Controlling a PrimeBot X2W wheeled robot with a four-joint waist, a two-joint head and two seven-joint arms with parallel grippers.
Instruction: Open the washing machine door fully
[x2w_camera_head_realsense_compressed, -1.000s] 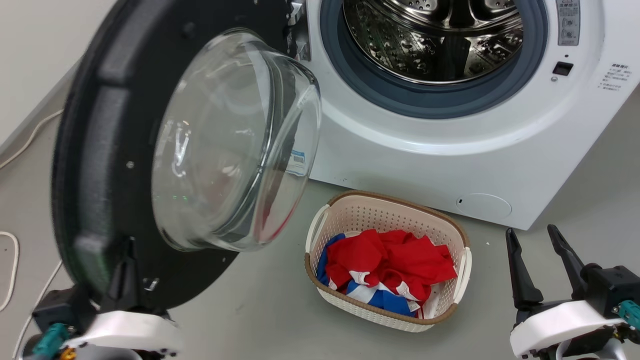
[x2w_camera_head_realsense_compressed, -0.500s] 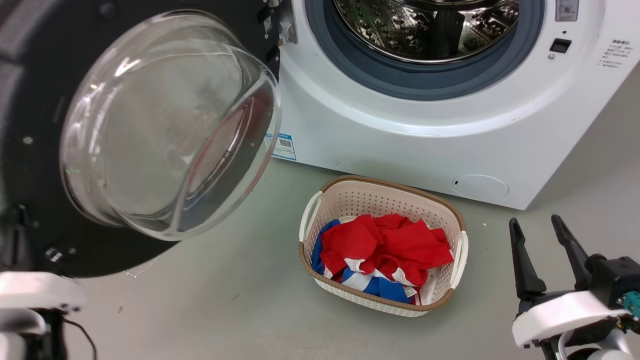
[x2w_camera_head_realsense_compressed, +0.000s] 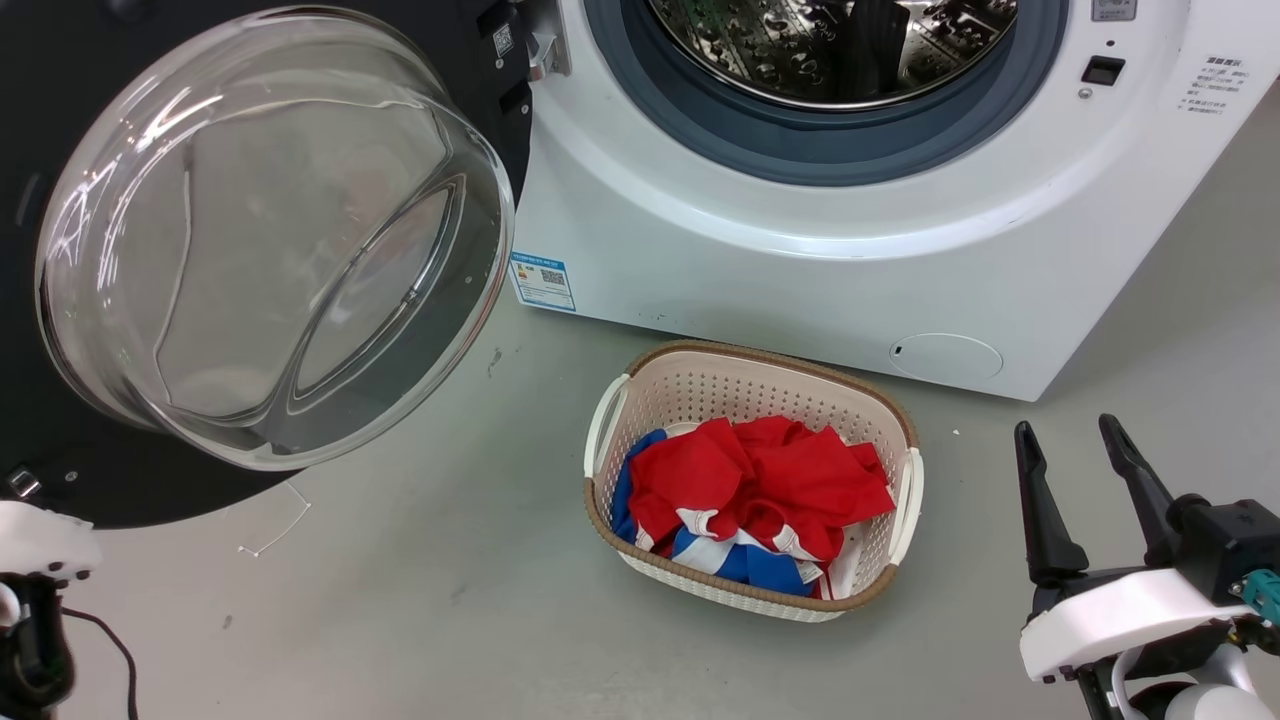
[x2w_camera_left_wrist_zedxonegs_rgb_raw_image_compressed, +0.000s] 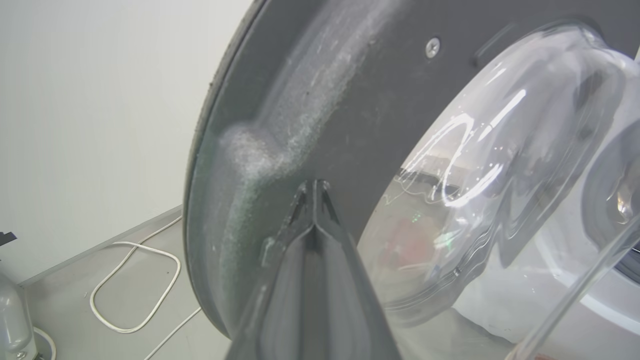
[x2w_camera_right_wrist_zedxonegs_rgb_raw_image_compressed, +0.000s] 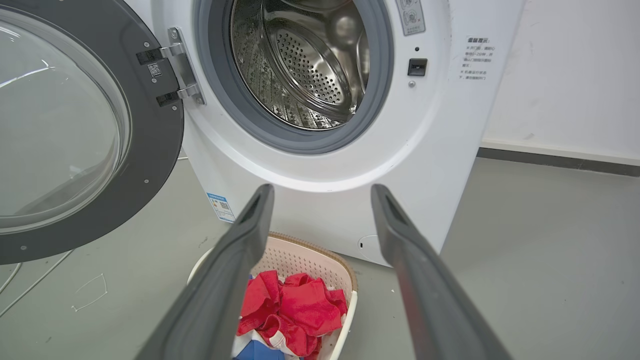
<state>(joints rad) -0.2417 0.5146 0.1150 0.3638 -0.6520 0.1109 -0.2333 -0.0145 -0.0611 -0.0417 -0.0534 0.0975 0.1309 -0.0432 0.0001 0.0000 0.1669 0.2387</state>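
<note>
The washing machine door (x2w_camera_head_realsense_compressed: 270, 240), black with a bulging glass bowl, stands swung out to the left of the white washing machine (x2w_camera_head_realsense_compressed: 800, 270). The steel drum (x2w_camera_head_realsense_compressed: 830, 50) is exposed. In the left wrist view my left gripper (x2w_camera_left_wrist_zedxonegs_rgb_raw_image_compressed: 315, 186) is shut, its tips resting against the door's (x2w_camera_left_wrist_zedxonegs_rgb_raw_image_compressed: 350, 115) dark inner face beside the glass. The left arm's white wrist (x2w_camera_head_realsense_compressed: 35, 540) sits just below the door's lower rim. My right gripper (x2w_camera_head_realsense_compressed: 1065, 430) is open at the lower right with nothing between its fingers, well clear of the machine; in the right wrist view it (x2w_camera_right_wrist_zedxonegs_rgb_raw_image_compressed: 320, 192) points at the machine's front (x2w_camera_right_wrist_zedxonegs_rgb_raw_image_compressed: 440, 150).
A beige laundry basket (x2w_camera_head_realsense_compressed: 900, 440) holding red and blue clothes stands on the grey floor in front of the machine. White cable (x2w_camera_left_wrist_zedxonegs_rgb_raw_image_compressed: 135, 285) lies looped on the floor by the wall behind the door. A blue label (x2w_camera_head_realsense_compressed: 542, 282) is stuck low on the machine's front.
The door has swung further out to the left, uncovering the blue label. My left arm went left with it. The head camera has shifted too; the right gripper has held still.
</note>
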